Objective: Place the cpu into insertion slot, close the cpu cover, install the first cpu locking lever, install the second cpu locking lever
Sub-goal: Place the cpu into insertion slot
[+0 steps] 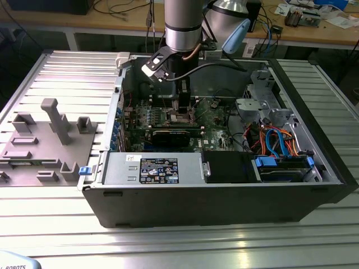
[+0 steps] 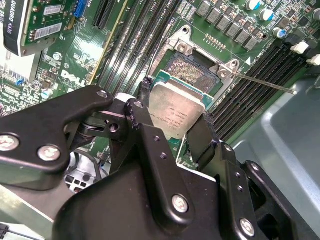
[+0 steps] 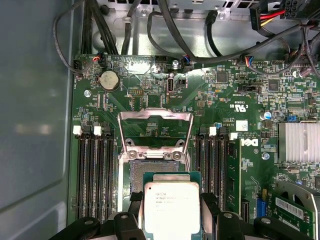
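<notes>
The small, flat, square, silver-grey metal-topped cpu [image 2: 177, 112] [image 3: 172, 207] is clamped by its two opposite edges between the black metal fingers [image 2: 145, 125] of the pincer [image 2: 175, 122] [image 3: 172, 212], which is clenched on it in both wrist views. The chip hangs partly over the near edge of the insertion slot [image 2: 190, 70] [image 3: 150, 167], a square socket with a dark centre and a silvery metal rim; whether it already touches the socket cannot be told. Just beyond the socket the cpu cover [image 3: 155, 116], a thin silvery metal frame with a large window, stands swung open. A thin silvery metal rod [image 2: 260, 82] sticks out from one corner of the socket in the second wrist view. Long narrow black memory slots [image 3: 95, 170] run along both sides of the socket on the green motherboard [image 3: 235, 95] [image 1: 216, 120], and a round silver coin battery [image 3: 108, 79] sits beyond the cover. In the upper middle of the exterior view, the silver-grey arm [image 1: 182, 28] reaches straight down into the open black computer case [image 1: 224, 196], with the pincer [image 1: 184, 106] low over the board. The case lies on a ribbed aluminium tabletop [image 1: 61, 67], and on the exterior view's left, right beside the case, rests a grey plastic fixture tray [image 1: 33, 162].
</notes>
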`<state>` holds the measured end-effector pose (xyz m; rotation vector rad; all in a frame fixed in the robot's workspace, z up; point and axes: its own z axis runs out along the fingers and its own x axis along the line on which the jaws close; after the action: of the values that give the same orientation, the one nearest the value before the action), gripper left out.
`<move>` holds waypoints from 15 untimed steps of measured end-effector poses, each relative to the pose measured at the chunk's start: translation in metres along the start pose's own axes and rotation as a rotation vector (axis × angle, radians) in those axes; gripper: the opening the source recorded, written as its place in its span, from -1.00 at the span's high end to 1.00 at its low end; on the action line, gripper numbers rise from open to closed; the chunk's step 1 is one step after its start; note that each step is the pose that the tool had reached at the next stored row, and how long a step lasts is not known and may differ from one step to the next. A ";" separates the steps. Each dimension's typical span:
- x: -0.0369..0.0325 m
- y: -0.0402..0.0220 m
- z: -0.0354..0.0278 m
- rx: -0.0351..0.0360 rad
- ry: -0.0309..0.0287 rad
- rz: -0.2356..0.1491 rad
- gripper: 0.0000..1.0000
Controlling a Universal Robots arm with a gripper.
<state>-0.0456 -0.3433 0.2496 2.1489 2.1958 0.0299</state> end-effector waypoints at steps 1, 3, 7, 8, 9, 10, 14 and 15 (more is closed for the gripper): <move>0.0000 0.0000 0.0001 0.0000 0.0000 0.000 -0.08; 0.0000 0.0000 0.0003 0.0002 0.0000 0.000 -0.08; 0.0008 0.0000 0.0004 0.0001 -0.0005 0.000 -0.08; 0.0013 0.0000 0.0004 0.0001 -0.0013 0.000 -0.08; 0.0014 0.0000 0.0004 0.0001 -0.0024 0.000 -0.08; 0.0014 0.0000 0.0004 0.0001 -0.0024 0.000 -0.08; 0.0014 0.0000 0.0004 0.0002 -0.0024 0.000 -0.08; 0.0015 -0.0004 0.0005 0.0002 -0.0024 0.000 -0.08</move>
<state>-0.0459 -0.3419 0.2491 2.1481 2.1944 0.0272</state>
